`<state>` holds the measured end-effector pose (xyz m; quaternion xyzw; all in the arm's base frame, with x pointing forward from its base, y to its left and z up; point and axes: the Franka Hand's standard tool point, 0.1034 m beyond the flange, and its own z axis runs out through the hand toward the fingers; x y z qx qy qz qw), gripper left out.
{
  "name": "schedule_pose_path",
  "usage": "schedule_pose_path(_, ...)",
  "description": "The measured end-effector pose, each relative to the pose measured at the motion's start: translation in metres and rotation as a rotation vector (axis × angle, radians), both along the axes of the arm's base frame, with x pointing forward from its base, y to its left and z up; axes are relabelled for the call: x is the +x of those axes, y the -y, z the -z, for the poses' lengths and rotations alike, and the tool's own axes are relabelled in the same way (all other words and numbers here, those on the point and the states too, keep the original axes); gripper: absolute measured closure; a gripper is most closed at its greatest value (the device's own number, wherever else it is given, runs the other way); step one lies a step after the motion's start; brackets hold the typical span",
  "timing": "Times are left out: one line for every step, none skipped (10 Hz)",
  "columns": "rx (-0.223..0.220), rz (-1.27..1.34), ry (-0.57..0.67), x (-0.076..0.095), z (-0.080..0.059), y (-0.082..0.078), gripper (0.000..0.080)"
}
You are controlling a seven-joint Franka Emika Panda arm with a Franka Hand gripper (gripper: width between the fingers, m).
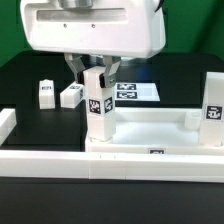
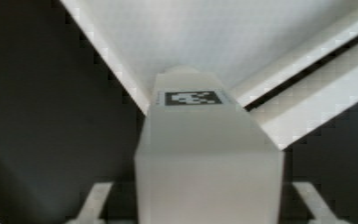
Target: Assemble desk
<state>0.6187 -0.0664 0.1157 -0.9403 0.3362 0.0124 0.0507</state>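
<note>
Counter (image 1: 45,125): black, with a white border rail (image 1: 110,165) running along the near side of the desk top.
Desk top (image 1: 150,128): white shallow tray lying flat on the counter, just behind the border rail.
Standing leg (image 1: 213,108): upright at the desk top's corner on the exterior view's right; looks fitted.
Held leg (image 1: 98,108): upright, tag facing out, at the desk top's corner on the exterior view's left. The wrist view shows its tagged end (image 2: 197,98) over the desk top. Cannot tell if it is seated in the socket.
Jaws: narrow, closed on the held leg near its upper end.
Loose leg A (image 1: 45,92), loose leg B (image 1: 72,95): lying on the counter beyond the desk top's left end, well apart from it.
Marker board (image 1: 140,92): flat behind the desk top.
Progress: judged near halfway. One leg is in and the second is at its corner. Two legs are left to fetch and fit.
</note>
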Motion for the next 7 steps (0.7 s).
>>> schedule_pose_path(0.001, 0.063, -0.006, 0.0002, -0.0002, -0.0004, 0.0509)
schedule_pose_path(0.005, 0.166, -0.017, 0.0002, -0.0002, -0.0004, 0.0509)
schedule_pose_path(0.006, 0.254, -0.026, 0.0001, -0.0001, -0.0005, 0.0509)
schedule_pose_path(0.006, 0.302, -0.031, 0.0001, 0.0, -0.0004, 0.0509)
schedule_pose_path(0.006, 0.328, -0.034, 0.0001, 0.0, -0.0003, 0.0509)
schedule_pose_path(0.007, 0.328, -0.034, 0.0001, 0.0, -0.0011, 0.0509)
schedule_pose_path(0.007, 0.288, -0.03, 0.0001, 0.0, -0.0014, 0.0329)
